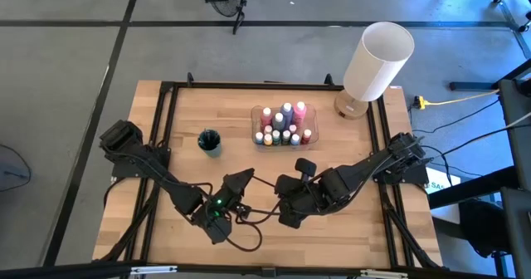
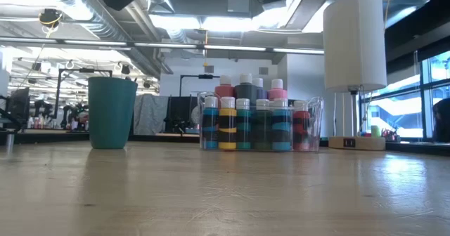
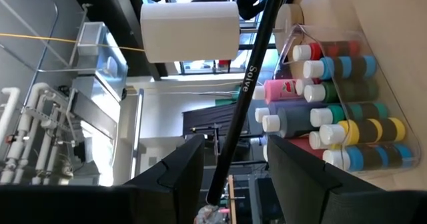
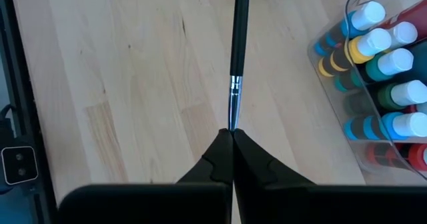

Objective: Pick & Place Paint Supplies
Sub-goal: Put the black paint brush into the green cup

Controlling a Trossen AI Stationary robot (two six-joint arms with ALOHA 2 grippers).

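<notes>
A thin paintbrush [image 4: 237,44] with a dark handle, metal ferrule and light tip is held between both arms above the bare wood of the table [image 1: 348,229], near its middle. The right gripper [image 4: 231,132] is clenched on the brush's bristle end, the jaws pressed fully together in the right wrist view. In the left wrist view the handle [image 3: 241,97], printed with a brand word, passes between the half-spread fingers of the left gripper [image 3: 235,159]; whether those fingers actually bear on it cannot be told. The paint bottles [image 1: 282,125] are packed in a clear plastic tray [image 3: 363,34] toward the back of the table, a teal cup [image 1: 209,142] stands apart to its left, and a white cylindrical lamp [image 1: 377,61] occupies the back right corner. The brush is judged very light, stiff along the handle, smooth and inclined to slip or pivot in a two-finger pinch. The bristles are judged soft and easily splayed, so the present hold at the tip is judged poor; a hold on the handle just behind the ferrule is judged safer. Each bottle, by contrast, is judged rigid, heavier and best taken around the body below the white cap
</notes>
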